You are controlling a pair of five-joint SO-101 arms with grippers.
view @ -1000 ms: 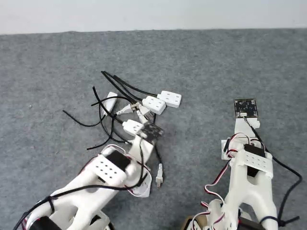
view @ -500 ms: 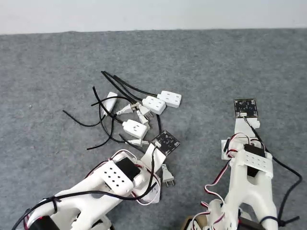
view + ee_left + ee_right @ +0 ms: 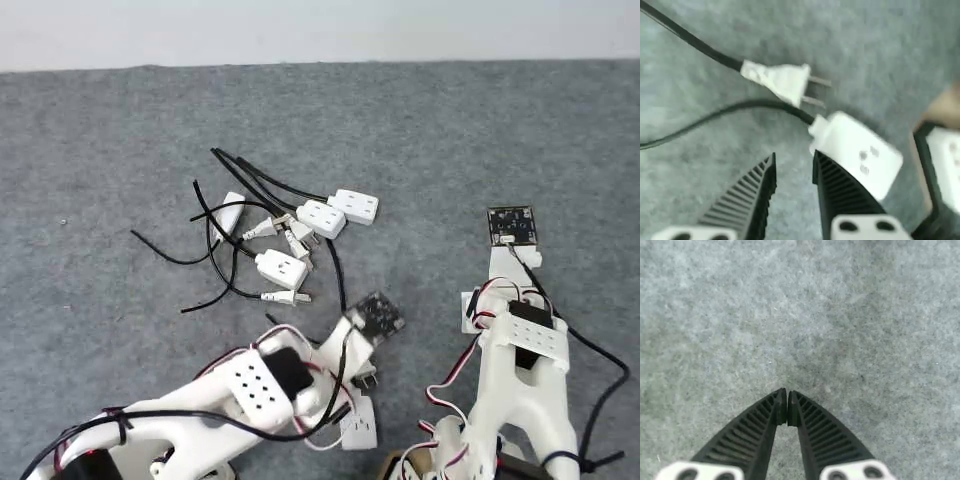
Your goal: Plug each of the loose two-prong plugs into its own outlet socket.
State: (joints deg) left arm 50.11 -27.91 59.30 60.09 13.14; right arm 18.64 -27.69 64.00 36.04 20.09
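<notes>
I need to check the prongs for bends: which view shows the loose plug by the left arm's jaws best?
The left wrist view: the plug lies close, both prongs visible, beyond the left gripper, jaws open. In the high view it is mostly hidden under that arm. The right wrist view faces carpet.

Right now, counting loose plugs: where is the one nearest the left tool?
In the left wrist view, that plug lies on the grey mat just beyond the left tool, unplugged, beside a white outlet socket.
</notes>
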